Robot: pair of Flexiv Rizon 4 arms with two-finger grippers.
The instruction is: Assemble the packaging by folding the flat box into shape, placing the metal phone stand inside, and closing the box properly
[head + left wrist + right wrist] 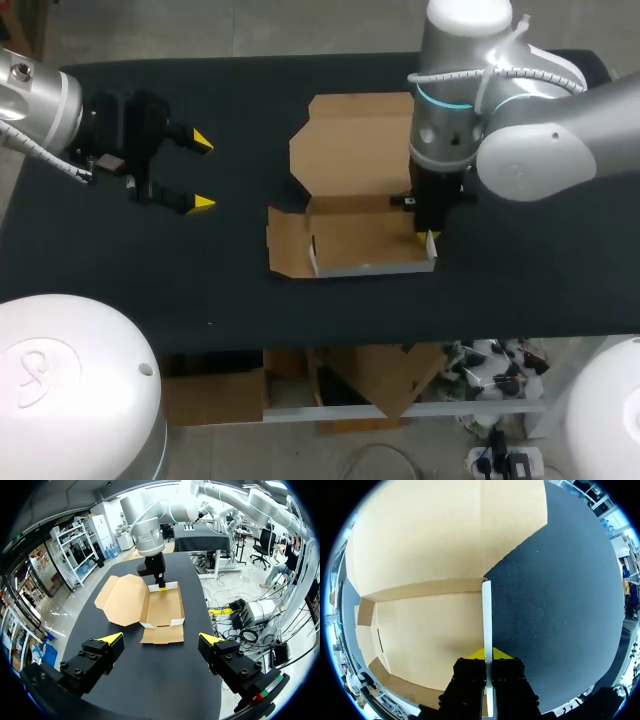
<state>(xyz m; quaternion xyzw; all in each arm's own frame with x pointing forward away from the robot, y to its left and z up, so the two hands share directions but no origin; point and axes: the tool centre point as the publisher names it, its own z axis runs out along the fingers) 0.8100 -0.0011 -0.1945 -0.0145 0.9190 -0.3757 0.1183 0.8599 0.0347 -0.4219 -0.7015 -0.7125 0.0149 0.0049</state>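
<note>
While the left pincer (203, 172) hangs wide open over the bare black surface (120, 270), well apart from the work, the half-formed cardboard box (350, 185) lies at the middle of the surface. Its lid (350, 135) is flat behind the tray (365, 235), and its left end flap (287, 243) is splayed outward. At the tray's right end, the right pincer (430, 240) points straight down onto the side wall (486, 615).

The risk, on this evidence, sits at that right end. The wall is thin card gripped only near its top edge, so a pull or twist off the vertical could crease it or tear the fold. It could also drag the light tray across the surface, since nothing pins the box down on its left side. Released before it locks, the wall may well spring back flat. The left end flap, not yet raised, would leave the tray open-ended for the metal phone stand, which shows in none of the views.

The left pincer has its fingers far apart, holding and touching nothing, with the box ahead of it. The right pincer is closed on the side wall, which stands upright between its two fingers, one inside the tray and one outside.
</note>
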